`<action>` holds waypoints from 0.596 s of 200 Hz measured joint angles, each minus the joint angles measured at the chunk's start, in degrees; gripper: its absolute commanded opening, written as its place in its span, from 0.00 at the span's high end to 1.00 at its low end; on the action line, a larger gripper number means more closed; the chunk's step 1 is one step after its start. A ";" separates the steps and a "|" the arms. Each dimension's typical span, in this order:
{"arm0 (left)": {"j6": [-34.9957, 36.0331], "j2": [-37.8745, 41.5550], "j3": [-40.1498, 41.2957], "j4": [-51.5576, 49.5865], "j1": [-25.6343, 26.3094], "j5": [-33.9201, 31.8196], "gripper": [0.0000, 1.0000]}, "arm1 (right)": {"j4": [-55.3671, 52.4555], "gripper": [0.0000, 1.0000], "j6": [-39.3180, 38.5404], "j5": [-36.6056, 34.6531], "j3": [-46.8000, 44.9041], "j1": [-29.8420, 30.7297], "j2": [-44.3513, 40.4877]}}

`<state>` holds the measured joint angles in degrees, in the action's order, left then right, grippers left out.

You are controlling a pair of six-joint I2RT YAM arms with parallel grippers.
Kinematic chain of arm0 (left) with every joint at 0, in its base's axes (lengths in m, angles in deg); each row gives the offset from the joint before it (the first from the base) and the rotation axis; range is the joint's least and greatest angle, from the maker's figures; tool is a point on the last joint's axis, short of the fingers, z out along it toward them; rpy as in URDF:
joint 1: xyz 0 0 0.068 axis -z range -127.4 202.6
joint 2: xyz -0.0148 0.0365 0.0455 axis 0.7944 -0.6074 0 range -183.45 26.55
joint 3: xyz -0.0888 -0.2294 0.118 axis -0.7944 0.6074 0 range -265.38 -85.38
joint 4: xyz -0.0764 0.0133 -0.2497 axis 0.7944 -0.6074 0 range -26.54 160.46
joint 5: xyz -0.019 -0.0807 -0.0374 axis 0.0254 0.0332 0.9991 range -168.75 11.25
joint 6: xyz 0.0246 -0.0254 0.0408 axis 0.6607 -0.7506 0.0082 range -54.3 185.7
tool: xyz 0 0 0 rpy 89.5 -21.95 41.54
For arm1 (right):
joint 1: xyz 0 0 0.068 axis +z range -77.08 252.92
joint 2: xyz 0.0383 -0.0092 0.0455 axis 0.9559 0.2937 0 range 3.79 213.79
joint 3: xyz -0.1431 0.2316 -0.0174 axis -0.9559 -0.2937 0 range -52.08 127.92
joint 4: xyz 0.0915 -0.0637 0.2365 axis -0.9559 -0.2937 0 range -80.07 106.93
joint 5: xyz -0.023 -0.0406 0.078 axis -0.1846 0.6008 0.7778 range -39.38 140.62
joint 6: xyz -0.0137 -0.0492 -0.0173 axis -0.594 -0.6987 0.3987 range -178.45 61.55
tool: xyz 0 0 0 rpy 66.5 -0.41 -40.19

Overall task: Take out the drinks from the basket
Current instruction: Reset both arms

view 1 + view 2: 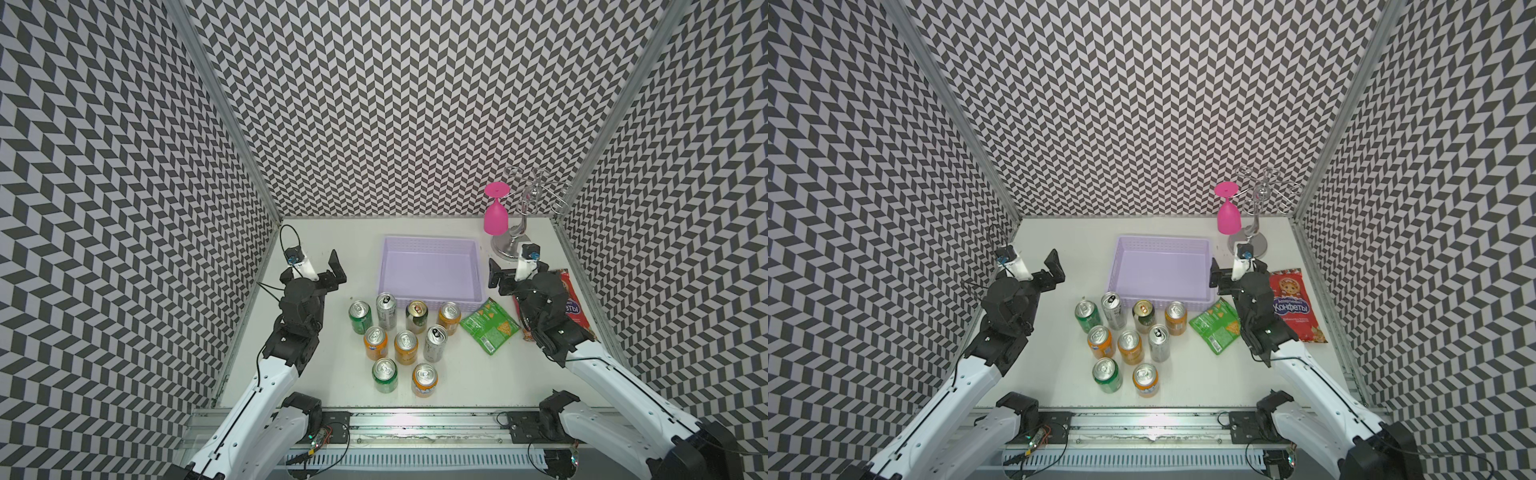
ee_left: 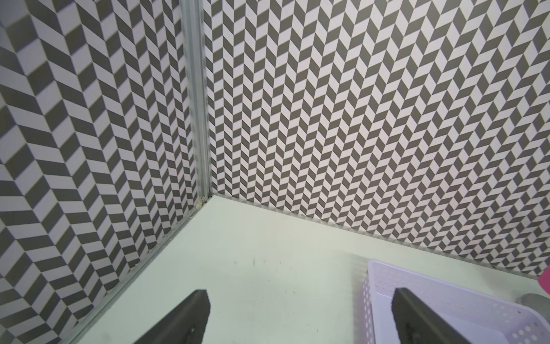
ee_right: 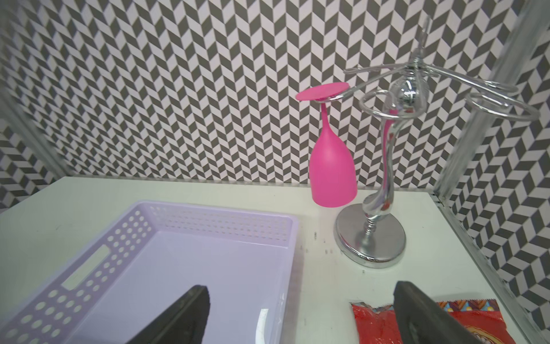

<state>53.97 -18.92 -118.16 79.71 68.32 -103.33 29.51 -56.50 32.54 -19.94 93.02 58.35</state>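
The pale lilac basket (image 1: 432, 272) sits at the table's middle back with nothing in it. Its bare floor fills the near part of the right wrist view (image 3: 184, 262). Several drinks stand upright on the table in front of it, among them a green can (image 1: 360, 316), a silver can (image 1: 386, 311) and an orange can (image 1: 424, 379). My left gripper (image 1: 316, 266) hovers open to the left of the basket, holding nothing (image 2: 300, 297). At the basket's right edge my right gripper (image 1: 518, 272) is open and holds nothing (image 3: 300, 297).
A pink goblet (image 1: 495, 216) hangs upside down on a chrome rack (image 1: 509, 245) at the back right. A green snack bag (image 1: 490, 326) lies right of the cans. A red candy bag (image 1: 1293, 307) lies under my right arm. Patterned walls close three sides.
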 measured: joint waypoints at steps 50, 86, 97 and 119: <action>4.83 -0.17 12.24 14.29 -2.47 -6.51 0.01 | 14.95 0.00 2.62 -0.74 -8.35 -10.80 6.78; 6.01 -4.42 15.28 19.96 -5.66 -8.11 0.01 | 26.49 0.00 3.04 -0.09 -11.74 -15.21 17.07; 6.25 -5.46 15.91 21.57 -6.56 -7.63 0.01 | 30.05 0.00 3.02 0.57 -13.35 -16.04 19.58; 6.40 -7.19 17.40 24.83 -8.66 -5.57 0.01 | 37.16 0.00 2.51 2.60 -15.58 -17.00 24.48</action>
<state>60.38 -26.11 -100.76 104.54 59.67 -108.90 66.66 -53.98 35.14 -35.53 76.02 82.83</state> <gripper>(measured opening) 0.990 0.995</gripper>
